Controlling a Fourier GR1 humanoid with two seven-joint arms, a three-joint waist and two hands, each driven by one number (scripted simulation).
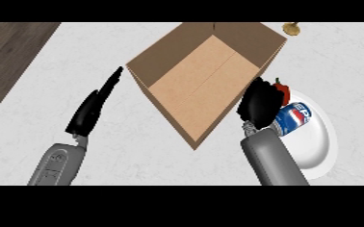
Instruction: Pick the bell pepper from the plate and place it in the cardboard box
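A red bell pepper [283,91] sits at the far left edge of a white plate [318,146] on the right side of the counter. My right hand [259,103] is pressed against the pepper's left side and hides part of it; whether it holds the pepper is not visible. An open cardboard box [202,79], with nothing inside, lies just left of that hand. My left hand [96,103] rests open on the counter left of the box, fingers straight and pointing away from me.
A blue Pepsi can [294,118] lies on the plate just below the pepper, touching my right wrist area. A small tan object [290,28] sits beyond the box's far right corner. The counter ends at a dark wooden strip [21,43] at upper left.
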